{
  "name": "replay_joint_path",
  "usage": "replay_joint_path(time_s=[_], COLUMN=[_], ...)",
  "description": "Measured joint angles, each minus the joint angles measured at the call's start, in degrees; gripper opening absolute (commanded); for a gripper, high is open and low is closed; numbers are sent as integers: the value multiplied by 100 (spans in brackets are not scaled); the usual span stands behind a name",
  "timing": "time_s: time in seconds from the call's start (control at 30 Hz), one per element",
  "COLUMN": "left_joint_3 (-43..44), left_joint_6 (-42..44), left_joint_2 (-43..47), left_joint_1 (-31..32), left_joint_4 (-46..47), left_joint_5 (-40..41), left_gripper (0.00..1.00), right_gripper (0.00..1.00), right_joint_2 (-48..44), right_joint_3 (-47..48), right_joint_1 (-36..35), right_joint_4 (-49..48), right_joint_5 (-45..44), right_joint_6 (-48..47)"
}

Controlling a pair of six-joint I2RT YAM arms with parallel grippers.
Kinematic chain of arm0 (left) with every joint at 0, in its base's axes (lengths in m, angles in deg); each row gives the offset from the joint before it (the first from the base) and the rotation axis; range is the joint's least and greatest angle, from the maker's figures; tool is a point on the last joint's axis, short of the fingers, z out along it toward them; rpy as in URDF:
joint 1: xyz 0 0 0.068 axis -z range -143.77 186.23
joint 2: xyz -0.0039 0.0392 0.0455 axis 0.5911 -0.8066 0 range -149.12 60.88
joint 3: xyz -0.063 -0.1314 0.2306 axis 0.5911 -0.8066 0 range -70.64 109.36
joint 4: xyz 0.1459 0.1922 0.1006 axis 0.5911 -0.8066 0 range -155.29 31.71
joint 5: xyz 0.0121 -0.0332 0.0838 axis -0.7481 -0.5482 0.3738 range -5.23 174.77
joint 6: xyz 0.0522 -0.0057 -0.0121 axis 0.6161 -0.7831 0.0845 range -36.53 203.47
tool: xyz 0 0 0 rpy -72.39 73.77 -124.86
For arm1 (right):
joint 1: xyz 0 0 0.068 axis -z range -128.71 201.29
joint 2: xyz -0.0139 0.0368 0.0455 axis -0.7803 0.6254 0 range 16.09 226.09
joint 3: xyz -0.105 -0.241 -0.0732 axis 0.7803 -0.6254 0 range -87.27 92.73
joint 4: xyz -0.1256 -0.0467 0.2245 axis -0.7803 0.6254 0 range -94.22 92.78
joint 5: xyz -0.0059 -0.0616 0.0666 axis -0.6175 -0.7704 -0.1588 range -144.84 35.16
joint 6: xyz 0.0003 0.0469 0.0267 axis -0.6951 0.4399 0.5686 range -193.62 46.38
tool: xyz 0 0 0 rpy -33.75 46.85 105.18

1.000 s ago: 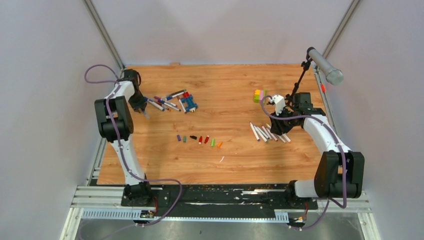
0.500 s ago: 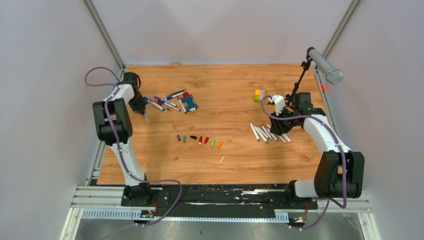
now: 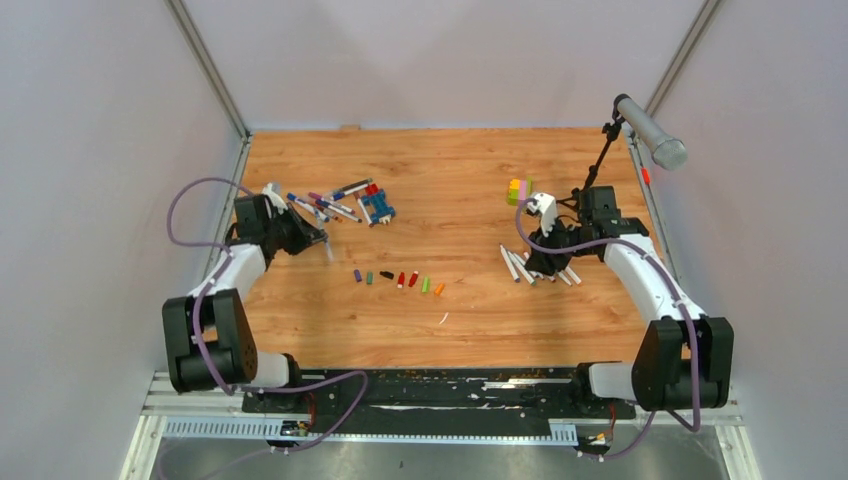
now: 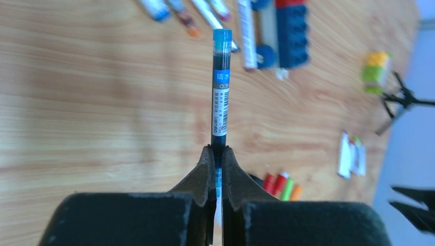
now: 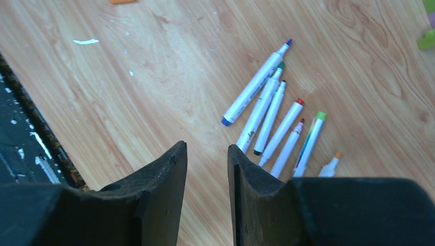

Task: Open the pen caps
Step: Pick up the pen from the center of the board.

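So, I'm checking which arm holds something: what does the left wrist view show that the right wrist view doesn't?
Only left wrist: the left hand shut on a slim blue-ended pen with a barcode label, and the blue-and-red toy brick figure. Only right wrist: that the right hand is open and empty. Both: the wooden table and the fan of white-barrelled pens, blurred in the left view.

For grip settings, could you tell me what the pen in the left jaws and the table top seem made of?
The pen: probably smooth plastic, dark barrel, printed barcode label. The table top: wood or wood-look laminate, matte, visible grain.
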Motion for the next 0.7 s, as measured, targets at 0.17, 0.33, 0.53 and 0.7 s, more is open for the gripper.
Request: replay_joint_path(time_s=[0.17,0.33,0.53,0.7], left_joint_3=[-1191,-1655,-1777,-1755], left_joint_6=[-678,-1263,-1696,-1836], left_joint_2=[791,1517,1779,1309], left_joint_1=[304,1519,3456,4559], left_joint_4=[1482,2848,4472,5447], left_joint_5=[-1174,-1521,-1115,-420], left_gripper=[0,0,0,0], right_gripper=[37,48,63,67], right_joint_2=[-164,-610,-1384,-1751], right_joint_3=[0,-48,-450,-916], right_joint_1=[-35,-35,-46,-46], right_joint_4=[160,129,-669,-1917], right_joint_5=[723,1810,3235,4076], right_joint_6=[-127,-7,1040,2476])
